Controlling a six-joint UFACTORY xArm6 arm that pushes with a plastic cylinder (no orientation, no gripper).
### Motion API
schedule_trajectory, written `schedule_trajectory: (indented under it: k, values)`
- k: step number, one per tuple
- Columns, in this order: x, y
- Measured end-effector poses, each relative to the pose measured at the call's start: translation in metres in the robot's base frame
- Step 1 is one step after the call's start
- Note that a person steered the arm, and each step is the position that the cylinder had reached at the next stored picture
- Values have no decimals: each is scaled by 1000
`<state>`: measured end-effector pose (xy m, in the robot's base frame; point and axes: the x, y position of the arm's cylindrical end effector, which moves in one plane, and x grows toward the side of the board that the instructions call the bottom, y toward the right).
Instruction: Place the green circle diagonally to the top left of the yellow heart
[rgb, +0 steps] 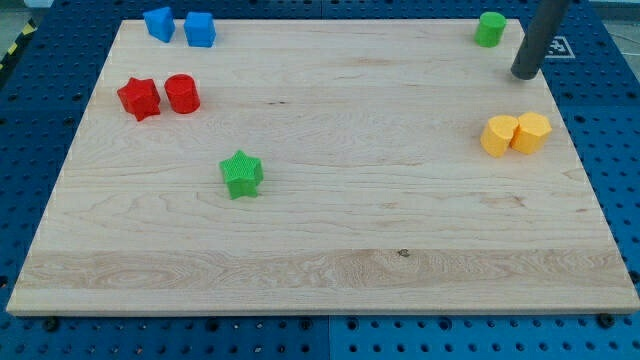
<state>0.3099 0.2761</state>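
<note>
The green circle (490, 28) stands near the board's top right corner. Two yellow blocks sit together at the view's right: the left one (499, 135) looks like the yellow heart, the right one (532, 131) is a hexagonal block touching it. My tip (523, 74) is the end of the dark rod coming in from the top right. It is to the lower right of the green circle and above the yellow pair, touching neither.
A green star (241, 174) lies left of the middle. A red star (139, 98) and a red circle (182, 93) sit at the left. Two blue blocks (159, 22) (200, 28) sit at the top left. The wooden board (320, 270) lies on a blue perforated table.
</note>
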Motion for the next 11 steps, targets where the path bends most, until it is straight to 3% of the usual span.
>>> schedule_trajectory:
  k: [9,11]
  values:
    - [-118,24]
    - [-119,8]
